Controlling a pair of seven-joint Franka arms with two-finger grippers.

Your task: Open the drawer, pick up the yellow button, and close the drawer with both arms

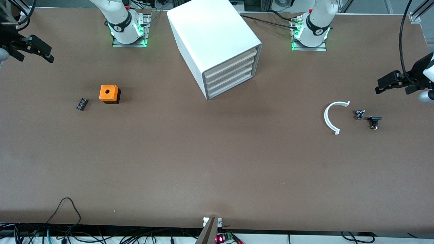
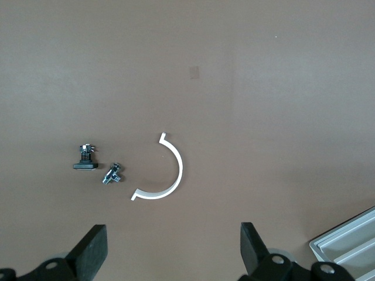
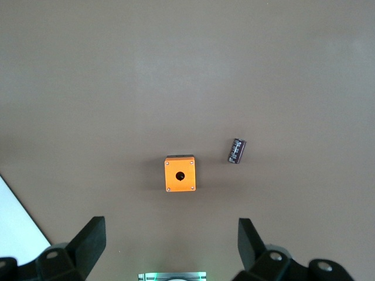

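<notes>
The left gripper's [image 2: 173,253] black fingers [image 2: 94,249] stand wide apart with nothing between them. The front view shows this gripper [image 1: 385,84] at the frame's edge, hanging over the desk [image 1: 217,162] at the left arm's end. The right gripper's [image 3: 170,249] fingers [image 3: 91,243] are spread just as wide and are also empty. This gripper [image 1: 45,51] is at the other edge of the front view, over the desk at the right arm's end. Both arms wait.

The drawer [image 1: 230,62] sits in the upper middle of the front view. It is the top one of four white, shallow, wide trays in a white box cabinet [image 1: 213,34]. It is pushed in level with the three below it, and the cabinet's front is turned at an angle toward the left arm's end.

Only the front view shows the whole cabinet. The left wrist view catches just a corner of its drawer fronts [image 2: 345,243], and the right wrist view catches a white sliver of it [image 3: 17,222].

The left wrist view looks straight down on a white half ring [image 2: 180,170], a small metal fitting [image 2: 112,173] just beside it, and a black piece [image 2: 87,159] near that. In the front view all three [image 1: 325,117] [image 1: 359,114] [image 1: 374,121] lie in a row, nearer the camera than the left gripper.

The right wrist view shows an orange cube [image 3: 180,174] with a hole in its top and four corner screws. A small flat black part [image 3: 236,151] lies beside it. Both [image 1: 109,93] [image 1: 81,103] show in the front view, but the screws do not.
</notes>
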